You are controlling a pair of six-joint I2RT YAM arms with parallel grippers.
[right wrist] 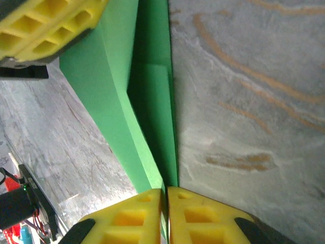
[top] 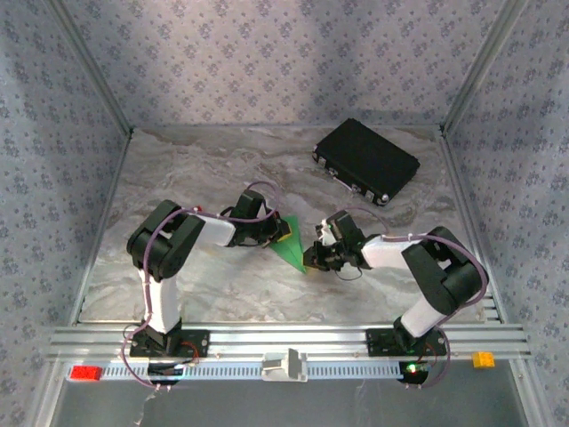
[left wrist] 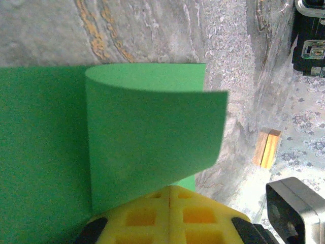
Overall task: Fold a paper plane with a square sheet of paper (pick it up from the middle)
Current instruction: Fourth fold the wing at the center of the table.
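The square sheet of paper (top: pixel 291 240) is bright green and lies partly folded on the marbled table between my two grippers. In the left wrist view one flap of the paper (left wrist: pixel 152 142) curls up and over the flat part, down to my left gripper (left wrist: pixel 169 189), whose yellow fingers are shut and press on it. My right gripper (right wrist: pixel 165 190) is slightly open around a corner of the paper (right wrist: pixel 152 117), with green showing in the thin gap between its pads. The left gripper's fingers (right wrist: pixel 45 25) press on the paper at the top left of the right wrist view. No finished paper plane is in view.
A black case (top: pixel 366 162) lies at the back right of the table. On the front rail sit a red block (top: pixel 85 373), a white clip (top: pixel 284 365) and an orange block (top: pixel 483 359). Patterned walls close in three sides.
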